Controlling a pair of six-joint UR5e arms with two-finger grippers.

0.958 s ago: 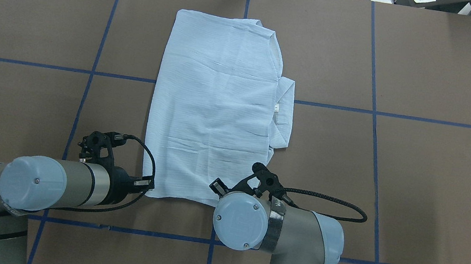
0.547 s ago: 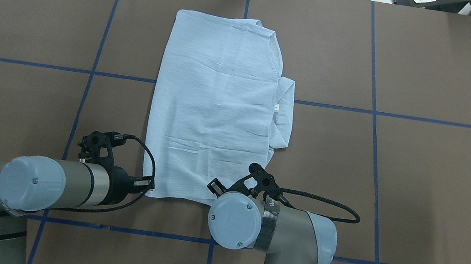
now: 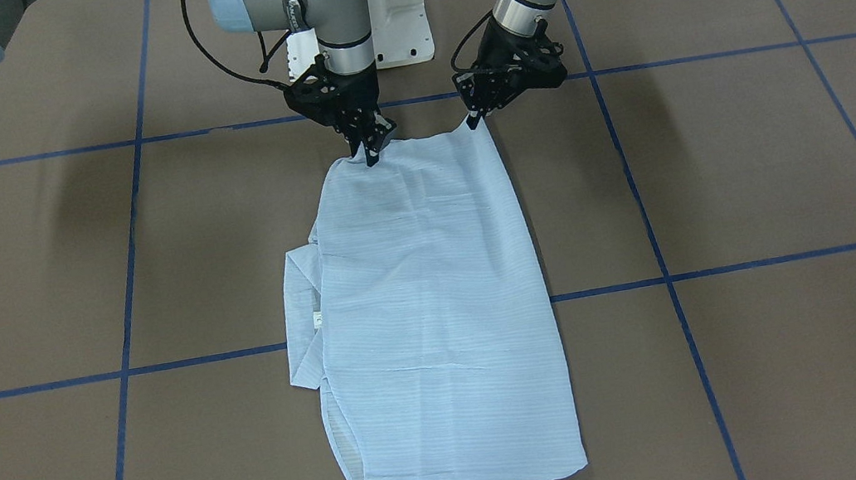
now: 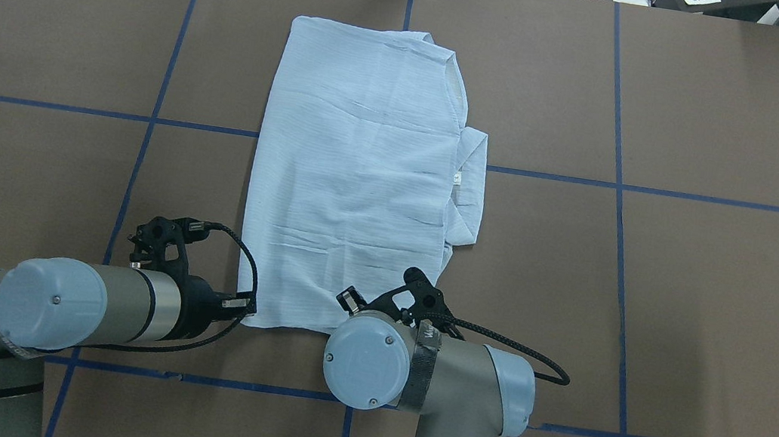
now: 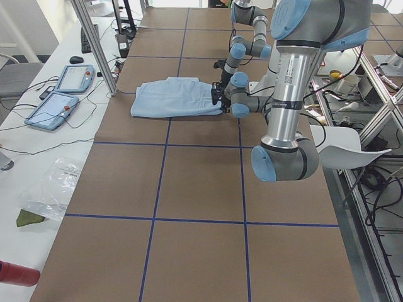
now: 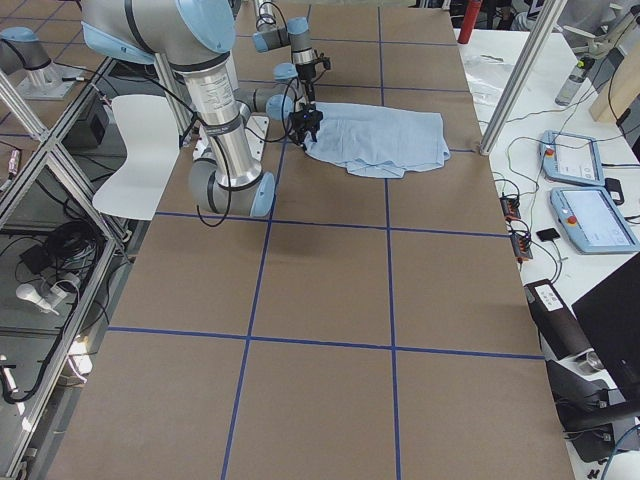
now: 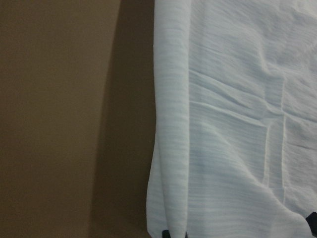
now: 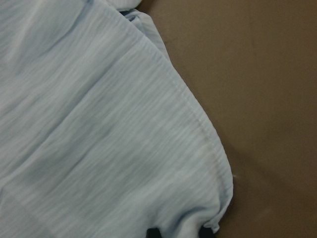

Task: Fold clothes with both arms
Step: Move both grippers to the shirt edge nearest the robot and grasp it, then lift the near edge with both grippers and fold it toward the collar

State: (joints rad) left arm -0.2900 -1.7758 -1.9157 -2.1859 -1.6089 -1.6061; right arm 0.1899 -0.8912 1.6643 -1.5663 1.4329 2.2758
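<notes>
Pale blue cloth is pinched at one near corner: the left claw (image 3: 473, 118) is closed on one hem corner of the shirt (image 3: 428, 298), the right claw (image 3: 372, 151) still closing on the other. The shirt is laid flat on the desk (image 3: 720, 174), stretched straight ahead of both claws, its long axis running away from them; the collar (image 3: 302, 308) is turned out on the right claw's side. Neither claw is judged nearer; one shirt and two claws are counted

A brown tabletop (image 4: 692, 291) gridded with blue tape (image 4: 623, 186) is spread beneath the fingers (image 3: 371, 144). Well beyond them two tablets (image 5: 52, 108) are laid; behind them a white chair (image 6: 135, 140) is seen.
</notes>
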